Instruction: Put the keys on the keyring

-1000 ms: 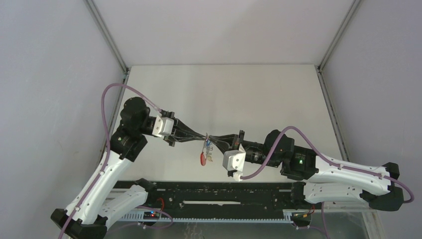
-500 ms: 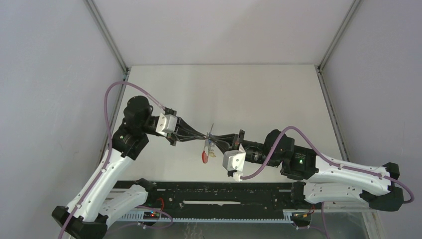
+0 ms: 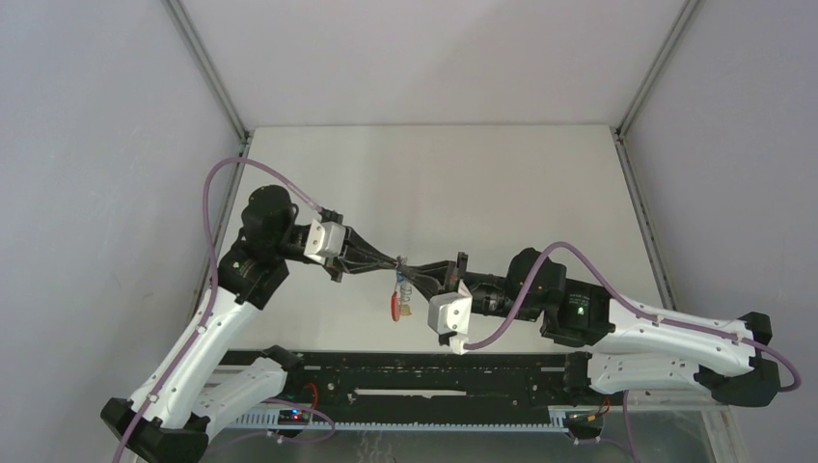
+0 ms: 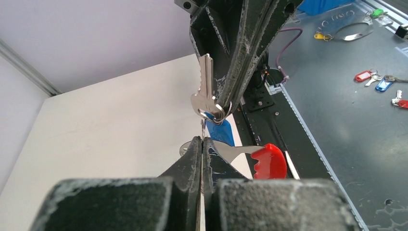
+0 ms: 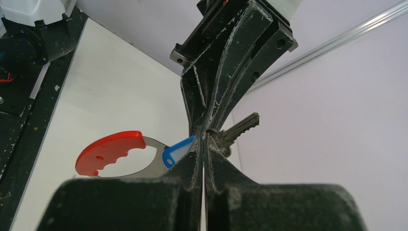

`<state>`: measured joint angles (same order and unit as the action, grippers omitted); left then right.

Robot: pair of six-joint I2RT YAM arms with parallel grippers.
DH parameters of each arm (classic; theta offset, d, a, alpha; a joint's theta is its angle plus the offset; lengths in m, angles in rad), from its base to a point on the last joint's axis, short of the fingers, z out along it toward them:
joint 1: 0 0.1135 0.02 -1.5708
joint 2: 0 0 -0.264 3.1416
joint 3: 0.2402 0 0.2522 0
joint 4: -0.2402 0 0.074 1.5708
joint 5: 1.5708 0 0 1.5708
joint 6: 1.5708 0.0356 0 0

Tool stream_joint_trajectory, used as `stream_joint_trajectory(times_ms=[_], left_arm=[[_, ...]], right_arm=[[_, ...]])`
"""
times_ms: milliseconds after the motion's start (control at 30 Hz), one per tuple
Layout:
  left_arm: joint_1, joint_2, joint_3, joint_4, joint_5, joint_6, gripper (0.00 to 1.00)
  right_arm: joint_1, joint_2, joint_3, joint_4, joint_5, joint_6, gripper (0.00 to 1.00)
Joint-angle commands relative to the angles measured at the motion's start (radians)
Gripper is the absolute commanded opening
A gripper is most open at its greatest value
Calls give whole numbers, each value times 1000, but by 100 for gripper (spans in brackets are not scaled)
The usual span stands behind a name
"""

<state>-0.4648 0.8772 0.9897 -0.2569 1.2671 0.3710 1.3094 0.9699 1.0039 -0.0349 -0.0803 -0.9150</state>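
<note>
Hanging mid-air over the table [image 3: 463, 183], right between the two arms. Pinching what looks like a thin wire clip of the keyring [image 4: 235, 151] with the left gripper [image 4: 202, 140], jaws squeezed flat together. Nipping the silver key [image 4: 206, 82] by its head in the right gripper [image 5: 204, 138], jaws likewise pressed tight. Going slow here, nudging the key's hole onto the springy clip, not twisting. Dealing with slick toothed metal, a glossy blue tag [image 4: 219, 132], a ribbed red band [image 4: 269, 161].

White-shelled arms [image 3: 207, 338], black joints [image 3: 265, 217], purple cables [image 3: 210, 193], scuffed black left hand [image 3: 397, 262] and right hand [image 3: 418, 270]
</note>
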Motion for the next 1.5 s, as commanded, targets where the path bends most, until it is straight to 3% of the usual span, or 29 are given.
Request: stream_joint_trajectory(times_ms=[0, 400, 633, 933, 1467], left_arm=[[-8, -16, 15, -22, 20, 45, 0], [-9, -24, 34, -58, 76, 50, 0], [-20, -8, 52, -54, 104, 28, 0], [-23, 6, 65, -18, 144, -48, 0], [-25, 38, 89, 6, 170, -113, 0]], right_arm=[[-21, 3, 41, -14, -11, 17, 0], [-204, -84, 3, -101, -99, 218, 0], [-176, -80, -5, -90, -143, 216, 0], [-65, -60, -30, -52, -61, 113, 0], [-15, -74, -69, 5, -25, 69, 0]])
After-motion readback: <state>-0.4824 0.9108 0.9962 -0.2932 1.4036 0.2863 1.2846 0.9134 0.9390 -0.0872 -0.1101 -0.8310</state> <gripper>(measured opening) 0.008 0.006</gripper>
